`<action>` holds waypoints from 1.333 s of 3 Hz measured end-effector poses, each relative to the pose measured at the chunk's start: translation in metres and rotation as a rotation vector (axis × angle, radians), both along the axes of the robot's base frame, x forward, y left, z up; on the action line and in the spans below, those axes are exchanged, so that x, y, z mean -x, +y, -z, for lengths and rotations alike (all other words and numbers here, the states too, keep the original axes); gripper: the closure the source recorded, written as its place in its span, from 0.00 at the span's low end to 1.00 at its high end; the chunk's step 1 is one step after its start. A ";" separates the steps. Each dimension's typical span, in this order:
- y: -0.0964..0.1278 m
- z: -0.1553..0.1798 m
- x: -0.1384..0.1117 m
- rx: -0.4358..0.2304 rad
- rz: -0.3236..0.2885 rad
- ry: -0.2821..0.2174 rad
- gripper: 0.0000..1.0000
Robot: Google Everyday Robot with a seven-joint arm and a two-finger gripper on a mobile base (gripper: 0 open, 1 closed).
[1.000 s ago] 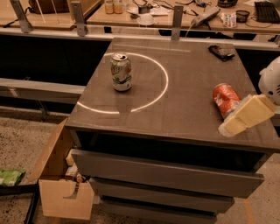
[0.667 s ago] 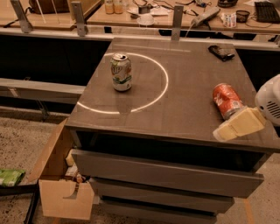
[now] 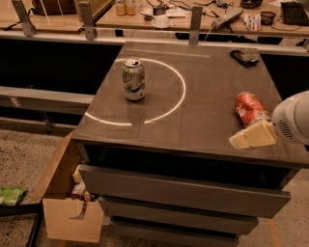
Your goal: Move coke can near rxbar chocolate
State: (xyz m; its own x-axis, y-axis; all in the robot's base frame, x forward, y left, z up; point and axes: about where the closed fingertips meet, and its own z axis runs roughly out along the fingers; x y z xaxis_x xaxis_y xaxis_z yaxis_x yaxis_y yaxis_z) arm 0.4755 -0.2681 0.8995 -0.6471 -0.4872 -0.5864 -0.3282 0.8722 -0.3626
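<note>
The coke can (image 3: 248, 108), red-orange with white lettering, lies on its side near the right front of the dark table (image 3: 203, 125). The rxbar chocolate (image 3: 244, 58), a small dark glossy bar, lies at the table's far right corner, well behind the can. My gripper (image 3: 247, 138), a cream-coloured tip on a white rounded arm, comes in from the right edge. In the picture it overlaps the can's near end; I cannot tell whether it touches. It holds nothing that I can see.
A green-and-white 7UP can (image 3: 133, 79) stands upright at the table's left, inside a bright ring of light. Drawers (image 3: 183, 193) sit under the tabletop. An open cardboard box (image 3: 67, 202) stands on the floor at the lower left. A cluttered bench (image 3: 159, 14) runs behind.
My gripper has come down and moved left along the table's front, closer to the coke can's near end. The cans and the bar have not moved.
</note>
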 end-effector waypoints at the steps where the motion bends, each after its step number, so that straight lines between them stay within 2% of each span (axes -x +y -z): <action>1: 0.007 0.005 -0.003 -0.009 0.023 0.006 0.00; 2: 0.010 0.012 -0.013 -0.027 0.081 0.014 0.00; 3: 0.008 0.019 -0.022 -0.078 0.176 -0.006 0.00; 4: 0.007 0.028 -0.032 -0.151 0.242 -0.037 0.00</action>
